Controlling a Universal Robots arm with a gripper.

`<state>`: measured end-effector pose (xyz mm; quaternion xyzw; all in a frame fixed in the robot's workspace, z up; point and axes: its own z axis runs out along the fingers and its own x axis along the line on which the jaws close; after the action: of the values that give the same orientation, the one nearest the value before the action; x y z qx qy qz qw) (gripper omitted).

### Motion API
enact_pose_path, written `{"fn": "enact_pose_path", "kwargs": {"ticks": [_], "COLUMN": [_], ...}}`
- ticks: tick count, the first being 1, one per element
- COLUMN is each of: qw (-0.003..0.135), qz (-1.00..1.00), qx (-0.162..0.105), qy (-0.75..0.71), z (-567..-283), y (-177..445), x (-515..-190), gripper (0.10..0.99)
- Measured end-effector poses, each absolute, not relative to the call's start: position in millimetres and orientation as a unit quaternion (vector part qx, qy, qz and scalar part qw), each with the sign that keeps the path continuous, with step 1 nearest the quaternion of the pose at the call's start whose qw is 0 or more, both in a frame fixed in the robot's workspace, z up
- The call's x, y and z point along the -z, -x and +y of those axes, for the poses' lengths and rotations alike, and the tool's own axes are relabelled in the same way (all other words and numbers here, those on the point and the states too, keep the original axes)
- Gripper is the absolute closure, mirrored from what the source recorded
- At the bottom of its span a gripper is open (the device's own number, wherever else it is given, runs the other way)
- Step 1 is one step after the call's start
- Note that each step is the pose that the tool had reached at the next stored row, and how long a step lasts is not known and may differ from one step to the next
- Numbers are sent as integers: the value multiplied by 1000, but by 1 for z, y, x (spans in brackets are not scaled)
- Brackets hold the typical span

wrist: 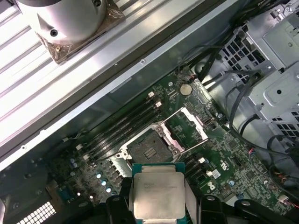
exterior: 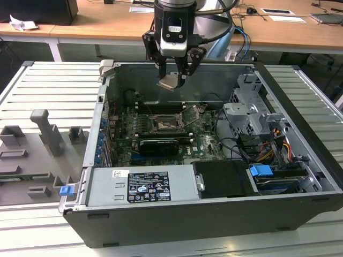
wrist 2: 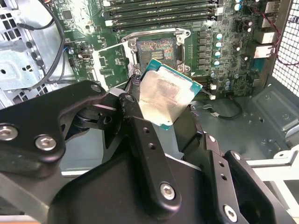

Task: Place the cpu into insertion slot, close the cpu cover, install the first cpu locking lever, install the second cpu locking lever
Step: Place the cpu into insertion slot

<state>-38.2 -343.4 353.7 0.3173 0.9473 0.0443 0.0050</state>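
Note:
My gripper (exterior: pixel 172 79) hangs above the open computer case and is shut on the cpu (exterior: pixel 168 82), a flat silvery square chip held by two opposite edges. In both wrist views the cpu (wrist 2: pixel 166 95) (wrist: pixel 156 196) sits between the black fingers (wrist 2: pixel 140 135) (wrist: pixel 205 207), tilted a little. The insertion slot (exterior: pixel 163 123) (wrist 2: pixel 155 50) (wrist: pixel 147 149) lies bare on the green board well below the chip. The cpu cover (wrist: pixel 188 128) (wrist 2: pixel 110 63) is swung open and stands beside the socket.
Long black memory slots (exterior: pixel 161 105) run behind the socket and a long black card (exterior: pixel 155 145) lies in front of it. A grey power supply (exterior: pixel 142 184) and a metal drive cage (exterior: pixel 252 110) crowd the case. Grey fixtures (exterior: pixel 48 134) stand at the exterior view's left.

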Motion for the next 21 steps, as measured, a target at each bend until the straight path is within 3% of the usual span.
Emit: {"fn": "enact_pose_path", "kwargs": {"ticks": [21], "qw": [7], "qz": [928], "qx": [-44], "qy": [-369], "z": [-343], "y": [38], "x": [-353], "gripper": [553]}}
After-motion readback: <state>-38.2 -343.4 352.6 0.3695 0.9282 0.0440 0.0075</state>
